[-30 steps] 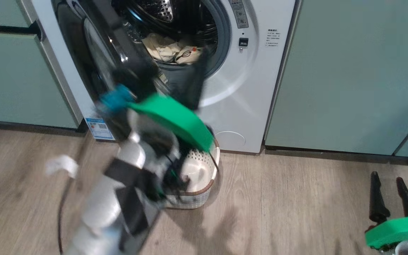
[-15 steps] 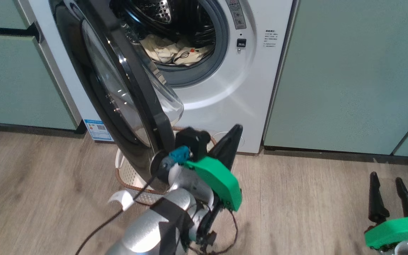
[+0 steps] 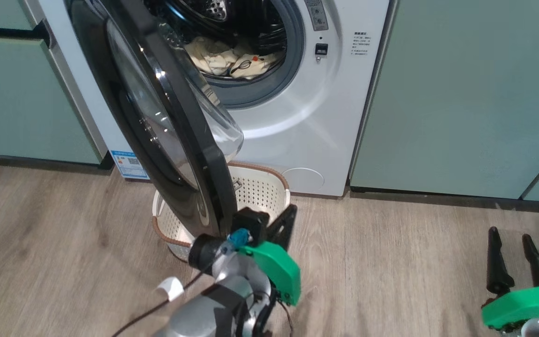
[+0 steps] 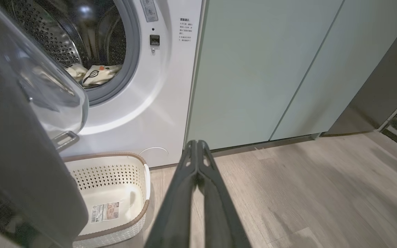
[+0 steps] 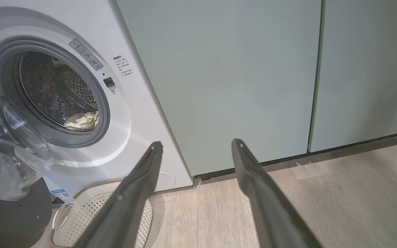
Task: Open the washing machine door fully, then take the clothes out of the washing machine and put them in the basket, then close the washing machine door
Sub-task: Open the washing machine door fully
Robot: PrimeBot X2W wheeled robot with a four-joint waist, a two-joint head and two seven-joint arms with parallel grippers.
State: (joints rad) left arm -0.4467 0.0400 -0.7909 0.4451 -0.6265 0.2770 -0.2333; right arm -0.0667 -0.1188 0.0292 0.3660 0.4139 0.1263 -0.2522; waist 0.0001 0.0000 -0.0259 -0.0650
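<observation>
The washing machine [image 3: 307, 117] stands with its door [image 3: 180, 140] swung about halfway out, edge-on to me, the clear glass bowl [image 3: 218, 126] facing the porthole. Cream clothes [image 3: 222, 58] lie in the steel drum, also seen as clothes [image 4: 95, 74] in the left wrist view. The basket [image 3: 265, 187] sits on the floor under the door, with nothing in it but a sticker on its floor [image 4: 105, 212]. My left gripper [image 3: 292, 210] is shut on nothing, low beside the door's bottom edge and just right of the basket. My right gripper [image 3: 510, 236] hangs open at the lower right, far from the machine.
Pale green cabinet panels [image 3: 461, 93] flank the machine on both sides. A blue label [image 3: 129, 164] sits at the machine's lower left corner. Wooden floor [image 3: 391, 271] stretches between my two grippers. A dark panel [image 4: 374, 86] stands further right.
My left arm has dropped from in front of the porthole to floor height beside the door's lower edge. The basket now shows more. The right gripper has stayed put.
</observation>
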